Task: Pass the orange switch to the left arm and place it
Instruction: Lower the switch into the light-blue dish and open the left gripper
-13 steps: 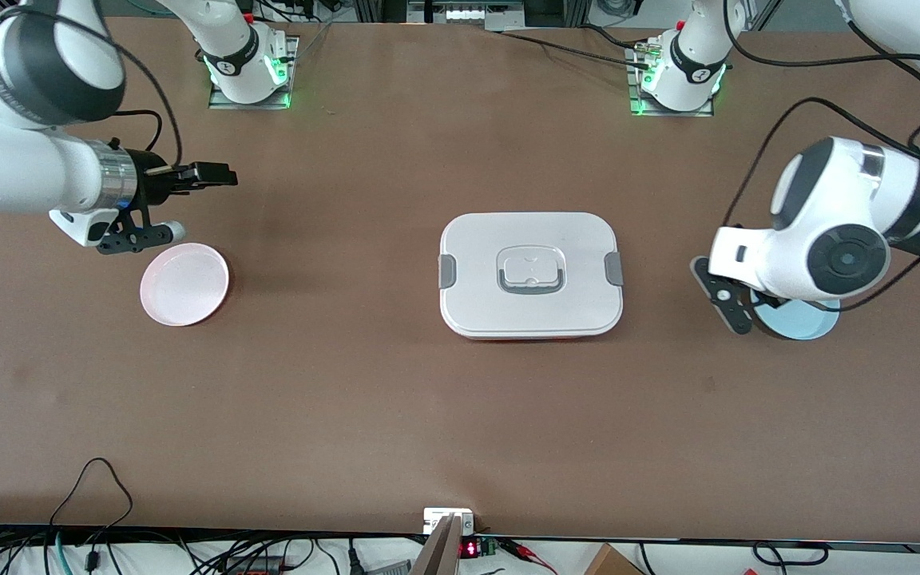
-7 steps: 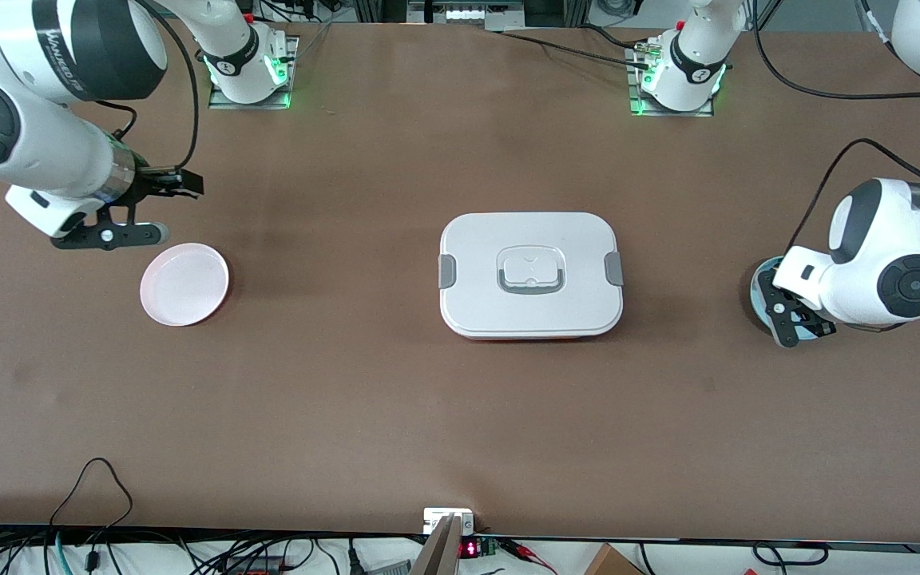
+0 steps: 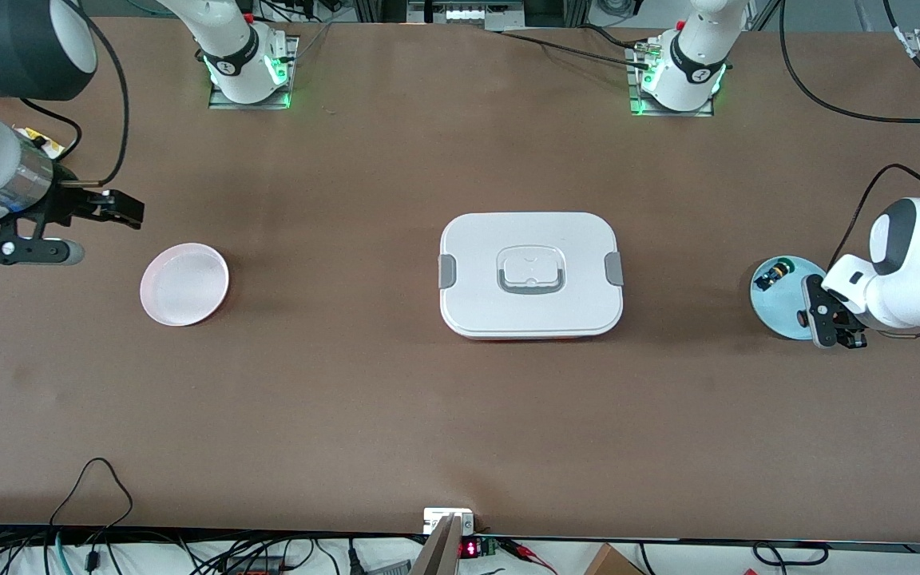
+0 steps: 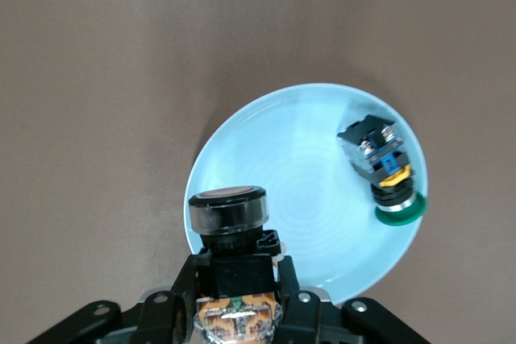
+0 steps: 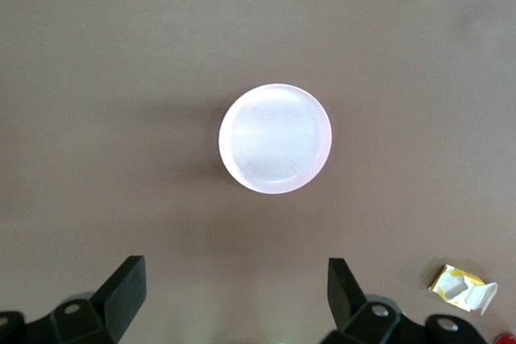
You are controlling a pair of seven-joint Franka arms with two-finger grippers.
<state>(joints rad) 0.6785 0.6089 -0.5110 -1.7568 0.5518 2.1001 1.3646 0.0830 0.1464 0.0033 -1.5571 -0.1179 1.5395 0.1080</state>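
My left gripper [image 4: 238,270] is shut on the orange switch [image 4: 228,213], a black cylinder with an orange cap and an orange-tan block between the fingers. It holds the switch above the edge of the light blue plate [image 4: 298,183]. In the front view the left gripper [image 3: 835,323] is over that plate [image 3: 783,307] at the left arm's end, and the held switch is hidden there. The white box [image 3: 531,273] sits mid-table. My right gripper [image 3: 120,209] is open and empty [image 5: 238,275], above the table beside the pink plate [image 3: 184,284], which also shows in the right wrist view [image 5: 276,138].
A second switch with a green cap [image 4: 379,168] lies on the light blue plate, also seen in the front view [image 3: 771,275]. A yellow-white scrap [image 5: 461,286] lies on the table near the right arm's end. Cables run along the table edges.
The left arm has swung toward its own end of the table, uncovering the blue plate and the green-capped switch. The right arm has drawn back toward its end, away from the pink plate.
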